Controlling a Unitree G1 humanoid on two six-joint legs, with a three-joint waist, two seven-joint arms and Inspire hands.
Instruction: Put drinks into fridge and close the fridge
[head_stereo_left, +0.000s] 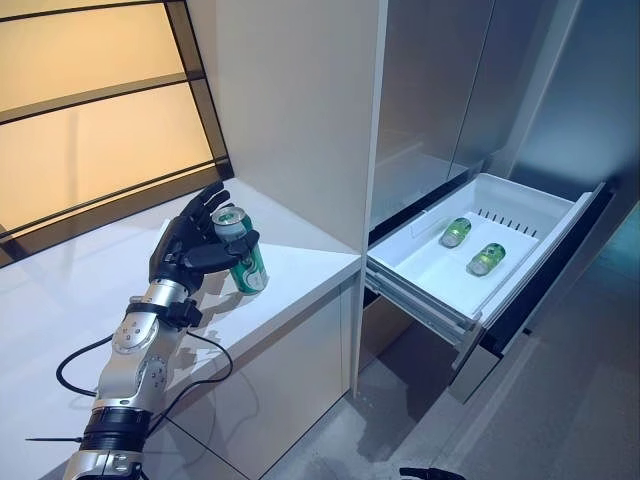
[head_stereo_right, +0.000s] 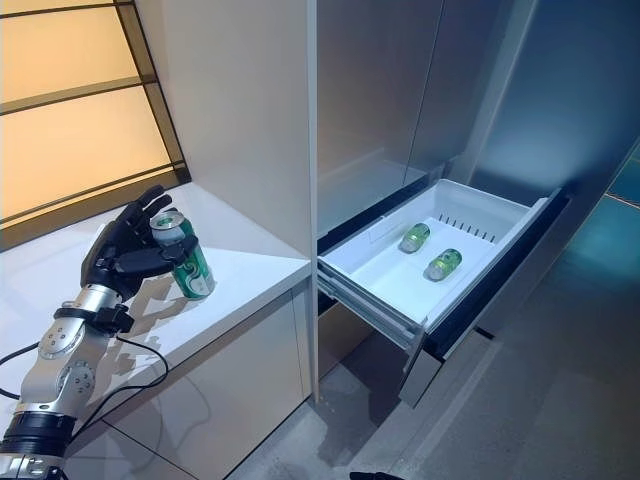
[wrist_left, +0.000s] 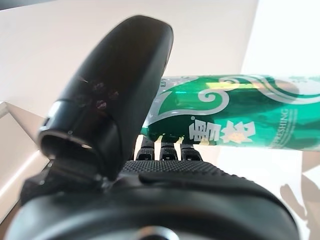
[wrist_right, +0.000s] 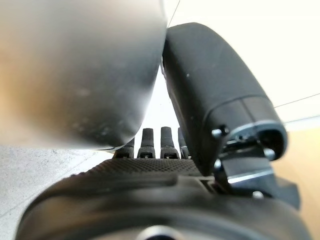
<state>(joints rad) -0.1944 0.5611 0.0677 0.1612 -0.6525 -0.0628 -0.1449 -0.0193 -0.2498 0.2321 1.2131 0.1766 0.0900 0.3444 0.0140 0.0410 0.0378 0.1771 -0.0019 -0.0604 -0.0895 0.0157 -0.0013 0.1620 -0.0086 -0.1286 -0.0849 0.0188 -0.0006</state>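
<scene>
A green can (head_stereo_left: 243, 257) stands on the white counter (head_stereo_left: 305, 262), near its right end. My left hand (head_stereo_left: 185, 247) is at the can: its fingers reach straight up behind it and its thumb crosses in front. The left wrist view shows the can (wrist_left: 235, 117) between the thumb (wrist_left: 115, 85) and the straight fingers (wrist_left: 170, 151). The fridge drawer (head_stereo_left: 530, 196) is pulled out to the right, with green cans (head_stereo_left: 456, 232) (head_stereo_left: 487, 259) lying inside. My right hand (wrist_right: 150, 175) shows in its wrist view, fingers straight and holding nothing.
A tall white panel (head_stereo_left: 300, 100) stands between the counter and the fridge. The grey fridge doors (head_stereo_left: 440, 80) above the drawer are closed. A window with dark frames (head_stereo_left: 100, 110) runs behind the counter. Grey floor (head_stereo_left: 560, 400) lies below the drawer.
</scene>
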